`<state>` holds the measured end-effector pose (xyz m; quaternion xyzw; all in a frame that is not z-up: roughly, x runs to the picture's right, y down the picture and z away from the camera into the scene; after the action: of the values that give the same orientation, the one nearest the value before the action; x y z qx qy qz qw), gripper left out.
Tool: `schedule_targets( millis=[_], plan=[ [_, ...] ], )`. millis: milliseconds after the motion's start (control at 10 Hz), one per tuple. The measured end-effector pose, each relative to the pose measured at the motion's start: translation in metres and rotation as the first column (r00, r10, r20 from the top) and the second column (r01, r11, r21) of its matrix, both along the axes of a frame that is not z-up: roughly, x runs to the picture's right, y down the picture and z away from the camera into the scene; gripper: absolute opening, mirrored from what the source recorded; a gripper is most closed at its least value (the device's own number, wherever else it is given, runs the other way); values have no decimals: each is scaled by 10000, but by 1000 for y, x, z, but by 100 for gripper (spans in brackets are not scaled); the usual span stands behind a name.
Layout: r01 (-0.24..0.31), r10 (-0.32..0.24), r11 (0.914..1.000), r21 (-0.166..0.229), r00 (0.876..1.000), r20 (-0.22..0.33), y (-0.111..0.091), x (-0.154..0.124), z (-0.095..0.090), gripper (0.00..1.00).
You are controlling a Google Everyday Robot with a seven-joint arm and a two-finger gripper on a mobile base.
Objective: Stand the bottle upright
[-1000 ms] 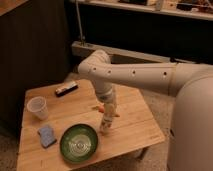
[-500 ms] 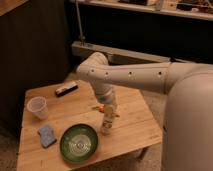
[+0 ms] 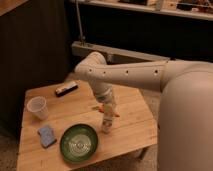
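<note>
Now the bottle [image 3: 106, 123] is standing on the desk [image 3: 130, 127] on its own under the gripper [image 3: 108, 112], which has opened and let go of it.

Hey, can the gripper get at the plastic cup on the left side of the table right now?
Probably yes. The gripper sits over the bottle mid-table, and bare wood lies between it and the cup; the green bowl and dark bar sit off that line.

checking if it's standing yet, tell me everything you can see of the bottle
The bottle is small, pale and whitish, apparently plastic, with a light label. It stands roughly upright on the wooden table, just right of the green bowl. The gripper sits directly over its top, hiding the cap.
</note>
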<state>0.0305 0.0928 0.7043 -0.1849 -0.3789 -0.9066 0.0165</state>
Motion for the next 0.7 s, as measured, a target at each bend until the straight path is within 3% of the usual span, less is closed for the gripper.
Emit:
schedule_targets(
  millis=[300, 400, 600, 700],
  plan=[
    [-564, 559, 9980, 269, 9983, 172, -7, -3, -2, 80],
    [-1023, 1008, 9938, 438, 9943, 356, -12, -4, -4, 80],
    [-1865, 1828, 9796, 754, 9817, 526, -21, 3, -7, 80],
    [-2477, 2428, 9641, 954, 9682, 604, -25, 7, -10, 80]
  ],
)
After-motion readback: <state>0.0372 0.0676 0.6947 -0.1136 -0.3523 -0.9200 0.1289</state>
